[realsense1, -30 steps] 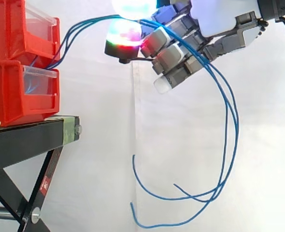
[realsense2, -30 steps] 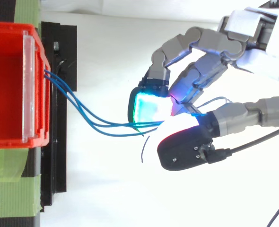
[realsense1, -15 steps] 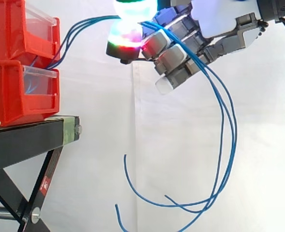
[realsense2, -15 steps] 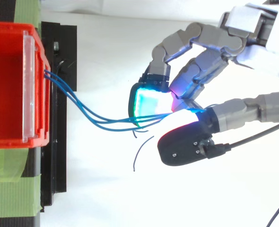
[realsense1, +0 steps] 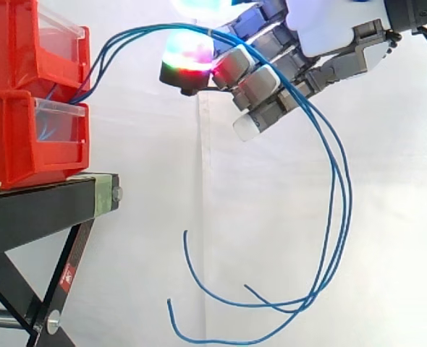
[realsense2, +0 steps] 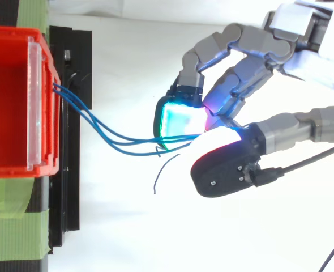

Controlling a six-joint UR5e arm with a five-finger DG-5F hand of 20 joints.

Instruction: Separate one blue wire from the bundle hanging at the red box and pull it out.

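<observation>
Three blue wires (realsense1: 127, 35) run from the front of the lower red box to my hand (realsense1: 322, 29), up at the top right of the side view. They pass between my curled fingers and the glowing thumb pad (realsense1: 188, 54), then drape over the fingers and hang in long loops (realsense1: 341, 210) with loose ends curling low down. From above, the wires (realsense2: 107, 139) leave the red box (realsense2: 8, 102) and gather under the cyan-green fingertip (realsense2: 178, 119). The hand (realsense2: 303, 51) pinches the bundle; I cannot tell whether one wire is held apart from the others.
The lower red box (realsense1: 18, 137) sits under the upper one on the black stand (realsense1: 40, 210), which has green tape (realsense2: 14, 232) on it. A white curtain lies behind and below the hanging wires.
The hanging loops and loose ends have swung left and lower. The hand has stayed almost in place, its fingers still closed on the wires.
</observation>
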